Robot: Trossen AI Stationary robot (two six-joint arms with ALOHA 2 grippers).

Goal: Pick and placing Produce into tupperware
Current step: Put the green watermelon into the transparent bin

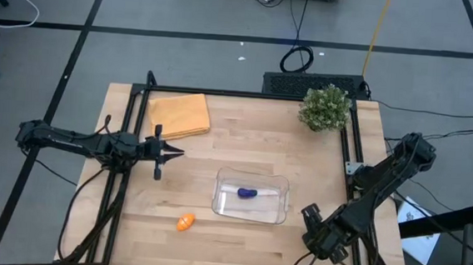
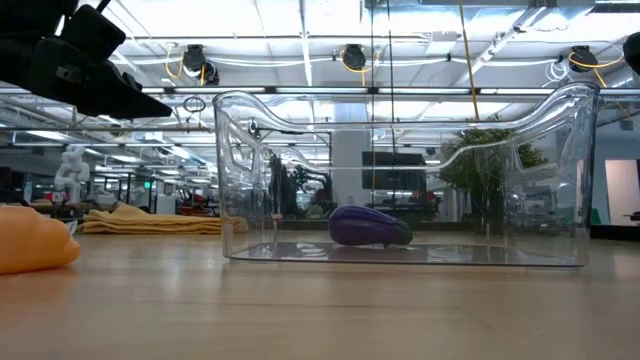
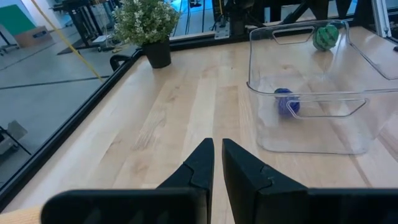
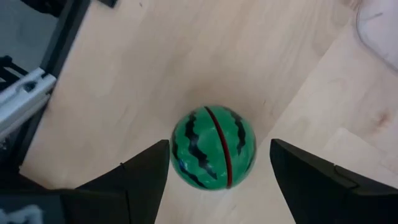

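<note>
While the purple elongated toy piece (image 1: 248,193) is already lying inside the clear shallow rectangular plastic tupperware (image 1: 219,200), we've still got two bits of produce outside it, so we'd call this roughly a third done.

Our right gripper (image 4: 217,174) is down near the front right corner of the wooden tabletop (image 1: 244,141), just beside the tub's right end. Its fingers are spread wide with the green striped round toy watermelon (image 4: 213,147) sitting between them on the wood. The pads look clear of it on both sides, so we'd say it's lined up for the grab but not pinched yet.

The small orange toy piece is on the tabletop near the front edge, left of the tub and well apart from either arm. That one looks like the last job.

Our left gripper (image 3: 217,163) waits over the left side of the table, fingers pressed nearly together with nothing between them, pointing toward the tub. A folded orange-yellow cloth (image 1: 179,114) and a bushy green potted plant (image 1: 325,107) sit along the back edge, out of the way.
</note>
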